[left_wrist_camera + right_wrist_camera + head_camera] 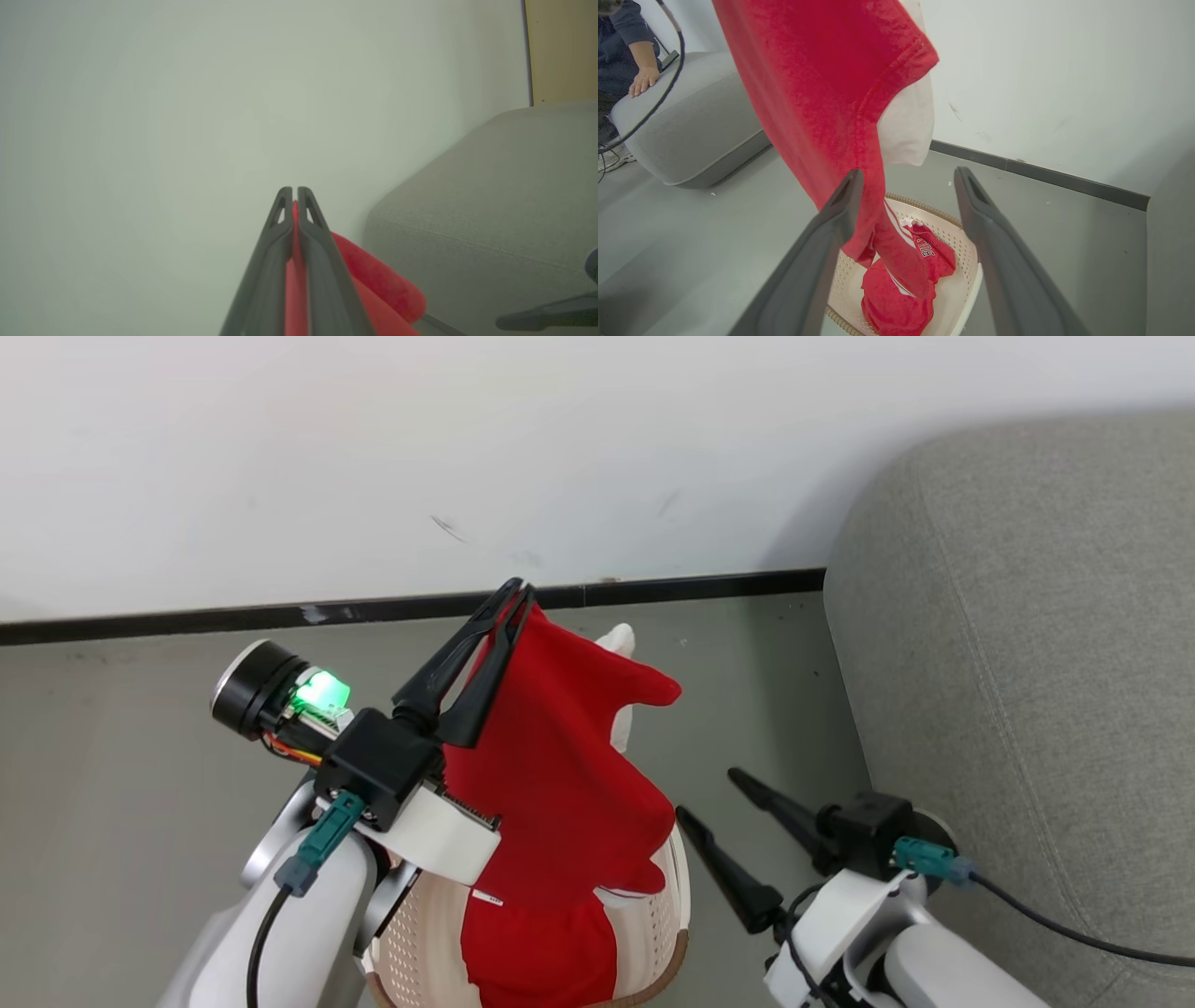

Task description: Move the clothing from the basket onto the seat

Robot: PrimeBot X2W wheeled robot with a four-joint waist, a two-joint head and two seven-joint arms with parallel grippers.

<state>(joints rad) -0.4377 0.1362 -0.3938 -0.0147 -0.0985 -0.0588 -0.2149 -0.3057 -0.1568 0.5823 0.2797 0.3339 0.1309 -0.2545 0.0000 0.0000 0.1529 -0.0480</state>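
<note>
My left gripper (pixel 515 593) is shut on the top edge of a red shirt (pixel 560 756) and holds it up high. In the left wrist view the red fabric (pixel 383 280) is pinched between the closed fingers of that gripper (pixel 294 191). The shirt (pixel 822 93) hangs with a white part showing, and its lower end reaches down into the cream perforated basket (pixel 962 289). More red clothing (pixel 896 308) with white lettering lies in that basket (pixel 411 952). To the shirt's right, my right gripper (pixel 707 793) is open and holds nothing; its fingers (pixel 852 186) frame the basket. The grey-green seat (pixel 1027 663) stands at the right.
A white wall (pixel 467 448) with a dark skirting strip (pixel 187 621) runs behind the basket, above grey floor (pixel 121 803). A person's hand (pixel 642 81) rests on the far end of the sofa (pixel 691 121). A dark cable (pixel 1055 919) trails from my right wrist.
</note>
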